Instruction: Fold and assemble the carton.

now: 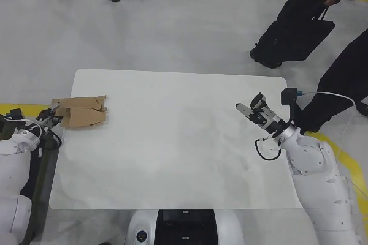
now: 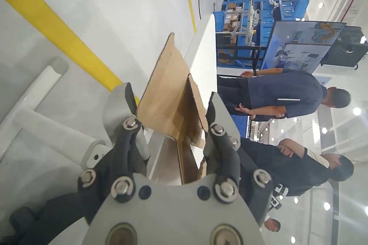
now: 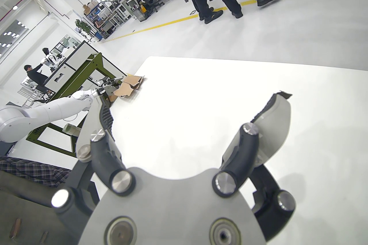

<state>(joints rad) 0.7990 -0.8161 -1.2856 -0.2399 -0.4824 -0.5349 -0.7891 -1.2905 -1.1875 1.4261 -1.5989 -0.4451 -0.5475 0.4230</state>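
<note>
At the table (image 1: 172, 159) edge, left gripper (image 2: 171, 95) straddles the carton (image 1: 81, 111), jaws apart; right gripper (image 3: 188, 98) spread wide, empty.

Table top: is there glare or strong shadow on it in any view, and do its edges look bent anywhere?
Top view: the table is evenly lit, its edges straight, and the carton throws only a faint shadow. Right wrist view: the table glares almost to pure white; its far edge reads straight. Left wrist view: ceiling lamps flare as bright spots.
</note>
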